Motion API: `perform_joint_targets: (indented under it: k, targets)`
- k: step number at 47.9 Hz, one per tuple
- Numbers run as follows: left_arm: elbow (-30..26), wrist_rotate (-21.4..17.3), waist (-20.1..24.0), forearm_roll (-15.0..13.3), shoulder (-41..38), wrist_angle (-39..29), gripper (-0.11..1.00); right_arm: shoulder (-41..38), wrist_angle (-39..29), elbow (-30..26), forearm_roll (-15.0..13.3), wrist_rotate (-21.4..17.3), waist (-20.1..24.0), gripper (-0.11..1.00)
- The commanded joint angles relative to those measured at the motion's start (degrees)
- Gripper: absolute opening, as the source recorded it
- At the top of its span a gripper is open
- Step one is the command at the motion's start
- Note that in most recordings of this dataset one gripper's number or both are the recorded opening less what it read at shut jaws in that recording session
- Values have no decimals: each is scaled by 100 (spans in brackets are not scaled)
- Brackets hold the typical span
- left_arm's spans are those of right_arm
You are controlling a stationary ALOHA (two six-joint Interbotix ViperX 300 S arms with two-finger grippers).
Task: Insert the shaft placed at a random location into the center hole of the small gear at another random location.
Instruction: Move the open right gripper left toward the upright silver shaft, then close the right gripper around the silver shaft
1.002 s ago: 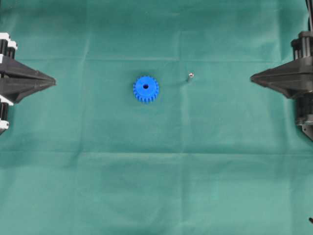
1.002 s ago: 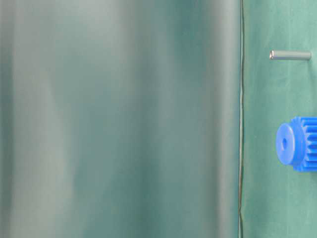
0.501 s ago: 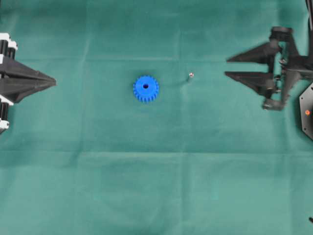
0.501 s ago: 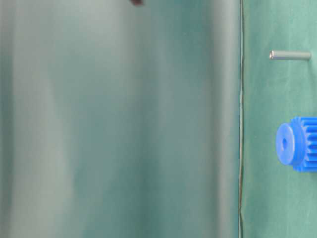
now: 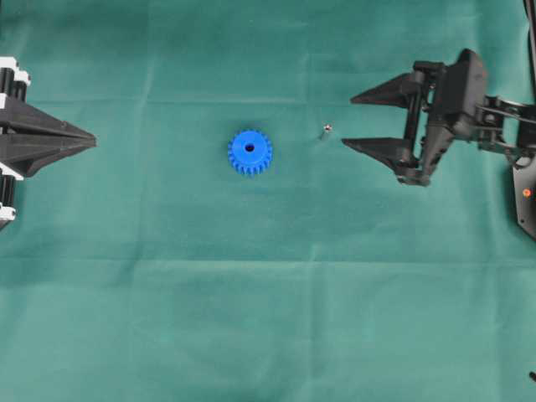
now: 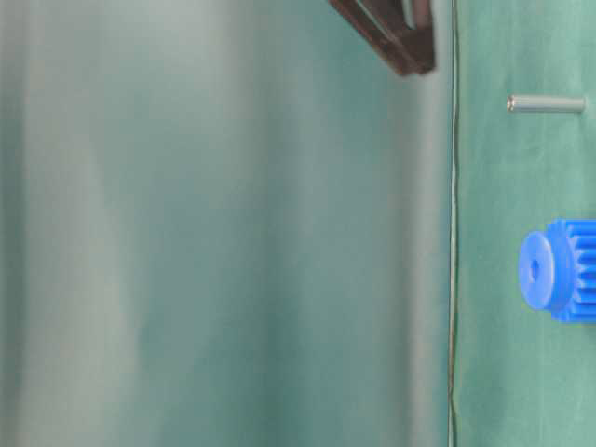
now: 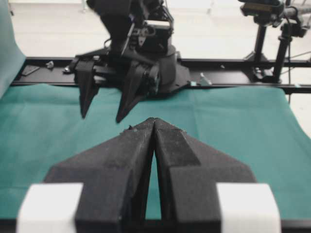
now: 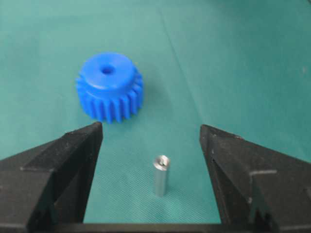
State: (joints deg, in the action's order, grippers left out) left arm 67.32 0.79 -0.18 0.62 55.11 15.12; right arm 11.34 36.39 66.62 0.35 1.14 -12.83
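Shaft (image 8: 161,174) is standing upright on the green cloth (image 5: 268,318), just in front of the right gripper (image 5: 356,122), whose fingers are spread wide with nothing in them. Past it sits the blue gear (image 5: 249,152), hole (image 5: 249,148) facing up, around mid-cloth. Left gripper (image 5: 90,139) is clenched empty way over at the left edge

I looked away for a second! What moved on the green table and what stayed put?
The right claw opened wide and reached in toward the shaft, which now stands just ahead of its fingers without being touched. Nothing was grabbed or dropped. The left claw stayed shut at its edge, and the small gear and shaft did not budge.
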Motion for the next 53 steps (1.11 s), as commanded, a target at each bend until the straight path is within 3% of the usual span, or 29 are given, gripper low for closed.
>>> perform_joint_targets:
  k: [1,28,40,47,53]
  targets:
    - [-114,0,-9,18,-44,35,0,-229,272,-158,35,97,-53,81]
    - [-105,0,-9,18,-53,-35,0,-1538,747,-501,220,44,-53,80]
    - [-97,0,-9,18,-44,-53,0,-1723,835,-536,281,44,-62,72]
    - [-105,0,-9,18,-53,-53,0,-1731,853,-545,316,62,-62,56]
    - [-105,0,-9,18,-53,-53,0,-1731,905,-545,290,79,-62,27]
